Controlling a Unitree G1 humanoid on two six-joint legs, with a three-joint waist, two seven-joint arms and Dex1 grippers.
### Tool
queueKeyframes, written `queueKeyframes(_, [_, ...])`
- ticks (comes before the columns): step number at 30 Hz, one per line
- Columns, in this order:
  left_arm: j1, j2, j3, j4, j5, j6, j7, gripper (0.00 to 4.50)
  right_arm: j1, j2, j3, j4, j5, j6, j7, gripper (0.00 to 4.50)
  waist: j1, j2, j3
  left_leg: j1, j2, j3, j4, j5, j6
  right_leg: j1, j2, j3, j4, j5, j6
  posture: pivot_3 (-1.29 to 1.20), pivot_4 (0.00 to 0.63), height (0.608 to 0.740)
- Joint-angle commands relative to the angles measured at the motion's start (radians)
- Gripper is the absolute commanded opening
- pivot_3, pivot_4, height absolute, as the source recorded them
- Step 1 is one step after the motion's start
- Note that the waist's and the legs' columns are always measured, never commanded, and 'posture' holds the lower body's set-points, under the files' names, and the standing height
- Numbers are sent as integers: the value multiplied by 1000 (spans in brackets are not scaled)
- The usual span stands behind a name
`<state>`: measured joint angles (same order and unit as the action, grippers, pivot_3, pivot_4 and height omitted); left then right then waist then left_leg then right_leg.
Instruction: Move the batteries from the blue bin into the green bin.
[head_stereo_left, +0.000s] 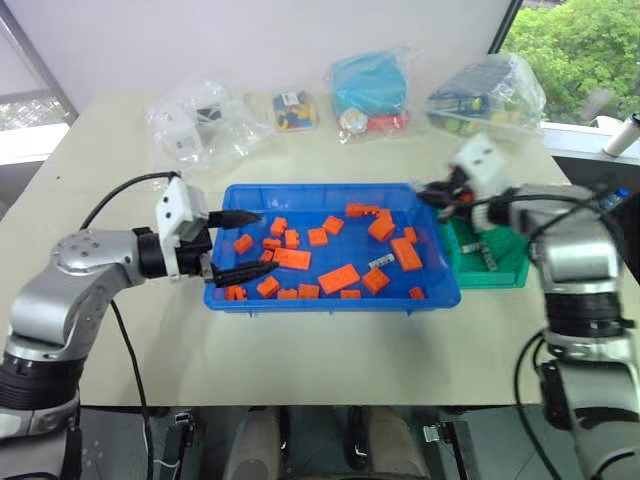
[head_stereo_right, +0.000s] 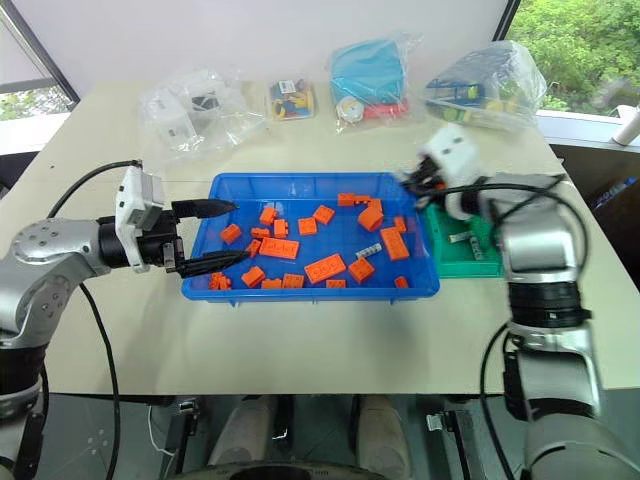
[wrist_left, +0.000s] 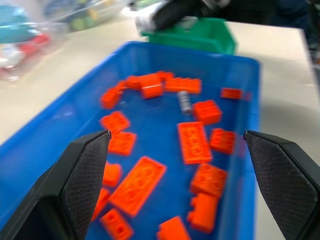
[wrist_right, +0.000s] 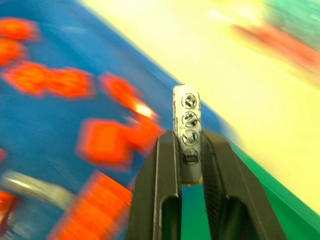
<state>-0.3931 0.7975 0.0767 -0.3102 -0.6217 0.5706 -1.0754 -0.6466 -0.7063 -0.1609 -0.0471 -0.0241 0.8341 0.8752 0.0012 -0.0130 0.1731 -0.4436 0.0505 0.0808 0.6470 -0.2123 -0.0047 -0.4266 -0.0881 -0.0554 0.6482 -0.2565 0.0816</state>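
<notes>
The blue bin lies mid-table, strewn with orange blocks; one of the batteries lies among them toward its right end. To its right stands the green bin, with two batteries on its floor. My right gripper hovers over the blue bin's far right corner, beside the green bin, and is shut on an upright silver battery. My left gripper is open over the blue bin's left end, its fingers spread wide with nothing between them.
Clear bags of parts, a bagged teal box and another bag line the table's far side. A black cable trails from my left arm. A white cylinder stands at the far right edge.
</notes>
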Motion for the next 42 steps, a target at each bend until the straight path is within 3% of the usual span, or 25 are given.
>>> queueKeyframes(1, [-43,-2,-18,5,-8,-9,-31,4500,42,-69,-79,-92,32,63,-36,42,3,0,0,0,0,0,0,0,0,0,0,0,0,0,0,0,150,736])
queueKeyframes(5, [-77,-19,-45,33,2,-22,-57,4500,138,-108,-111,-160,67,127,-58,42,-6,0,0,1,1,0,0,0,0,0,1,0,0,0,0,0,150,736])
queueKeyframes(11, [-129,-50,-94,68,27,-44,-82,4500,154,-139,-63,-212,99,107,-80,3041,-12,0,0,0,0,0,0,0,0,0,1,0,0,0,0,0,150,736])
queueKeyframes(15, [-144,-57,-102,82,36,-45,-89,4500,67,-157,17,-221,190,25,35,3041,-16,1,0,0,0,0,0,0,0,0,1,0,0,0,0,0,150,736])
queueKeyframes(19, [-155,-58,-108,84,42,-42,-92,4500,-27,-145,200,-177,213,-93,174,3041,-14,0,1,0,1,-1,0,0,0,0,2,0,0,0,0,0,150,736])
queueKeyframes(23, [-146,-55,-104,66,45,-42,-89,4500,-97,-126,390,-26,135,-283,288,3041,-8,0,1,0,0,-1,1,0,0,0,1,0,0,0,1,0,150,736])
queueKeyframes(29, [-87,-31,-64,11,38,-38,-62,4500,-169,-101,559,238,-8,-577,379,3041,-13,-1,1,-1,0,0,1,0,0,0,1,0,0,0,1,0,150,736])
queueKeyframes(36, [-18,-8,-24,-48,20,-24,-29,4500,-236,-27,610,515,-99,-803,406,3041,-13,-1,1,0,0,-1,1,0,0,0,1,0,0,0,1,0,150,736])
queueKeyframes(42, [-11,-9,-24,-62,19,-23,-15,4500,-249,28,602,590,-108,-843,440,3041,-13,-3,0,1,1,-1,1,0,0,2,1,0,0,0,1,0,150,736])
